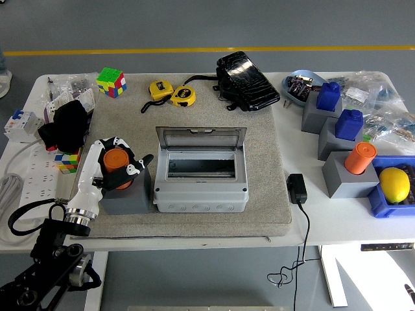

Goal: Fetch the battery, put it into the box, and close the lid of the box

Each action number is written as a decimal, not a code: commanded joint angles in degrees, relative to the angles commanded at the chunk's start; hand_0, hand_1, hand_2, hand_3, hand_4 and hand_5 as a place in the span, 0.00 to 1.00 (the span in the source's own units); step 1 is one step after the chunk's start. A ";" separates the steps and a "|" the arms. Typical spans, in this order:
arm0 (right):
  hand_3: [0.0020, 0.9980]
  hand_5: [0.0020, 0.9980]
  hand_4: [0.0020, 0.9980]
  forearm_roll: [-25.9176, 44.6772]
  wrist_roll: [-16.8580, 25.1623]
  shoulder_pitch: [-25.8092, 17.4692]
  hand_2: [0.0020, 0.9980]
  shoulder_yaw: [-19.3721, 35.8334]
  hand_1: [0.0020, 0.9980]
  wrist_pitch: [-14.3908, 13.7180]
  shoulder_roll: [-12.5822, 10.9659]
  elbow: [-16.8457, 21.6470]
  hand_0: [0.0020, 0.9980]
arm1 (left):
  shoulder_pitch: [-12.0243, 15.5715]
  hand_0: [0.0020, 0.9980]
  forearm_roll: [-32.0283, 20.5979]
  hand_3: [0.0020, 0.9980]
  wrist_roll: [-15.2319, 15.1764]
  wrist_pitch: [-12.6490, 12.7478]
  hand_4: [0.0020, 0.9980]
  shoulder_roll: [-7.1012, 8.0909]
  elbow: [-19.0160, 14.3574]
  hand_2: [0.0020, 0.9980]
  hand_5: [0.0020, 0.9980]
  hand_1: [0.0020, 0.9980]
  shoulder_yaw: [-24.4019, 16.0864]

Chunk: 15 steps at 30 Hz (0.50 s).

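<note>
An orange cylindrical battery (117, 159) stands in a grey holder block (124, 199) on the grey mat, just left of the box. My left hand (124, 166), white with black joints, comes in from the lower left and has its fingers curled around the battery. The grey box (201, 188) sits mid-mat with its lid (201, 136) swung up at the back, and its inside is dark and open. My right arm is out of view.
Right of the mat stand grey blocks with two blue batteries (329, 95) and another orange one (360, 157), a blue bin holding a lemon (394, 184), and a black charger (296, 188). Behind the box lie yellow tape measures (172, 92) and a black pouch (246, 81). A Rubik's cube (111, 82) and black cloth (68, 124) sit at left.
</note>
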 joint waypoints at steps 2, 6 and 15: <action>0.84 1.00 1.00 -0.04 -0.01 -0.03 0.79 0.00 0.82 -0.01 -0.02 0.00 0.87 | 0.02 0.02 0.10 0.08 0.06 0.01 0.93 0.01 0.01 0.09 0.24 0.00 -0.10; 0.84 1.00 1.00 -0.13 -0.03 -0.12 0.79 -0.01 0.82 -0.01 -0.07 0.00 0.88 | 0.16 0.02 0.25 0.07 0.21 0.06 0.92 0.05 -0.12 0.09 0.25 0.00 -0.24; 0.84 1.00 1.00 -0.15 -0.03 -0.20 0.79 -0.12 0.82 -0.02 -0.11 0.00 0.88 | 0.34 0.02 0.42 0.06 0.21 0.29 0.90 0.17 -0.34 0.09 0.26 0.00 -0.54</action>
